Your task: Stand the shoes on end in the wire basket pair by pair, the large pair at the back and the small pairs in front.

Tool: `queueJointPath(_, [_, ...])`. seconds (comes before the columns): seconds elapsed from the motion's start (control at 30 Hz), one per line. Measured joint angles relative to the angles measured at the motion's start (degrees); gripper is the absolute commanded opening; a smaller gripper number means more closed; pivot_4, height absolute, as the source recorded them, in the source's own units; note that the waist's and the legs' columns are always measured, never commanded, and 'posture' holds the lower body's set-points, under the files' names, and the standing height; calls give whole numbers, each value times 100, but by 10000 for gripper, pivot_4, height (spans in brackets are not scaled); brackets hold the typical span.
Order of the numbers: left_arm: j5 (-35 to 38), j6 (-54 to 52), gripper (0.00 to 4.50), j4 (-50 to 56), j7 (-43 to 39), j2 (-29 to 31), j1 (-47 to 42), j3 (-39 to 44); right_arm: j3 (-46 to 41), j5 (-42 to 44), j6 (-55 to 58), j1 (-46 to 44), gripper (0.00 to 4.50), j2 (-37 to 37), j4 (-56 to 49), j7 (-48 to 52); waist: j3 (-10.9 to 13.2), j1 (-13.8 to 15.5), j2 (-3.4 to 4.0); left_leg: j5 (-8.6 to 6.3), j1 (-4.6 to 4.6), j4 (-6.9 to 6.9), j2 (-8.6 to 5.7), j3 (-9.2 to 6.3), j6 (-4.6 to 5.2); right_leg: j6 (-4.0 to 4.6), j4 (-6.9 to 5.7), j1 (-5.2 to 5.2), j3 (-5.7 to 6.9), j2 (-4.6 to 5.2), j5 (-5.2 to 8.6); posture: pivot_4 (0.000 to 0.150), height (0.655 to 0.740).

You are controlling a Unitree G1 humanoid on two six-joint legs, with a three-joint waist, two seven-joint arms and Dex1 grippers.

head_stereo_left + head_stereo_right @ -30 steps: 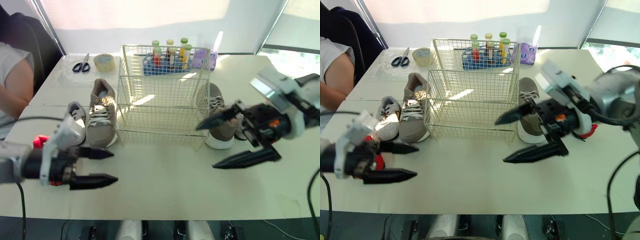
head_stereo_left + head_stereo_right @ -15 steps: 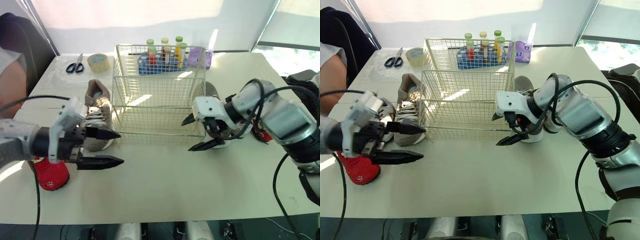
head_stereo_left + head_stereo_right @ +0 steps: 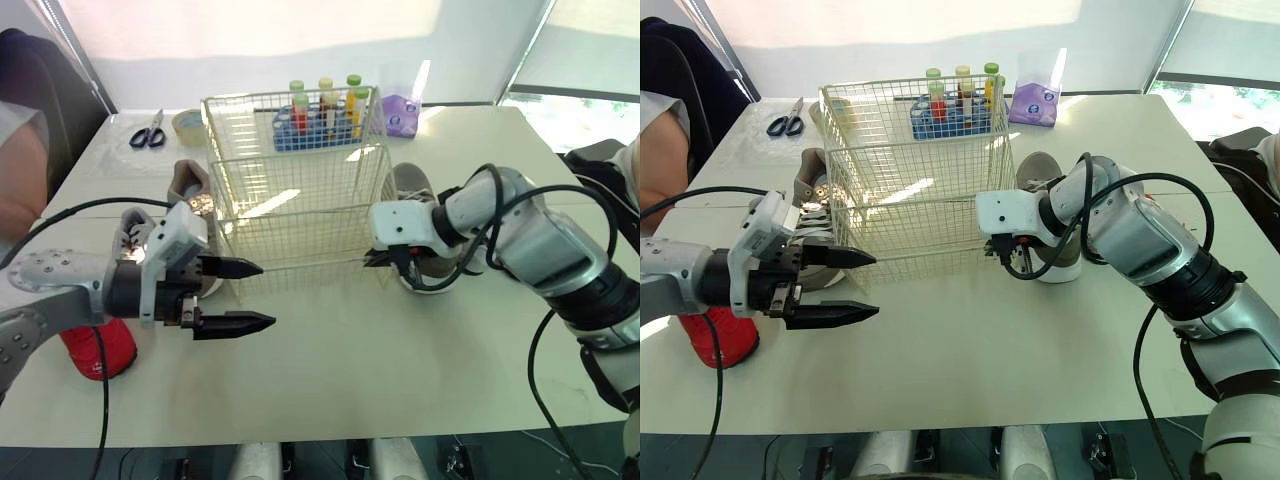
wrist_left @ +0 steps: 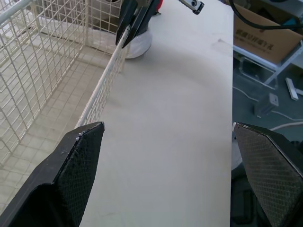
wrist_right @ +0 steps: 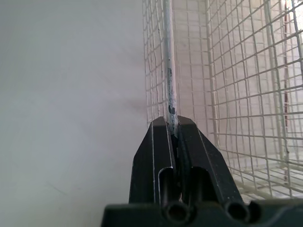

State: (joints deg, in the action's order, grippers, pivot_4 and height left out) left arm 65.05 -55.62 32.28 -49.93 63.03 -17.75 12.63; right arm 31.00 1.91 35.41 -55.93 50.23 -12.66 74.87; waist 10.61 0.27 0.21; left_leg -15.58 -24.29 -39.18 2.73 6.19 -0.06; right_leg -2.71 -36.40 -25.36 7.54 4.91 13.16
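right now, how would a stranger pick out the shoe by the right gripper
Find the white wire basket mid-table. Just right of it, beside the right gripper, lies a beige lace-up sneaker with a white sole. Its beige twin lies left of the basket.

Head stereo pair looks forward and down across the whole surface [image 3: 970, 350]. Both wrist views sit low, close against the wire basket [image 5: 169, 71], which all views share.

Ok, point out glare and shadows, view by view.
Left eye view: the blind is blown out white, with a sun patch on the table inside the basket. Right wrist view: the right tool, shut on the basket wire, is dark against pale table. Left wrist view: the open left tool, black over bright table.
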Motion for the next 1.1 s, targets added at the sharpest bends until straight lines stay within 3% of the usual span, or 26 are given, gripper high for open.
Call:
queueJointPath(0.17, [-1, -49, 45000, -1, 44, -2, -22, -9, -83, 24, 416, 53, 354, -1, -210, 68, 0, 18, 0, 0, 0, 0, 1, -1, 0, 1, -1, 0, 0, 0, 0, 1500, 7400])
queueJointPath(0.33, [19, -138, 45000, 6, 177, -80, -78, -23, -254, 162, 1645, 339, 354, -47, -1120, -284, -2, 35, -3, 0, 0, -1, 2, -4, 0, 1, -3, 1, 0, 2, 0, 1500, 7400])
queueJointPath(0.6, [10, -156, 45000, -36, 242, -199, -168, -121, -277, 243, 2513, 459, 354, -115, -1663, -844, -8, 48, -14, 1, 0, -2, 0, -10, 1, 3, -5, 5, 2, 6, -1, 1500, 7400])
queueJointPath(1.1, [-252, -155, 45000, -245, 111, -446, -330, -390, -275, 287, 1754, 622, 354, 106, -1499, -945, -14, 44, -24, 1, 19, -4, -2, -11, 3, 3, -5, 23, 1, 9, -2, 1500, 7400])
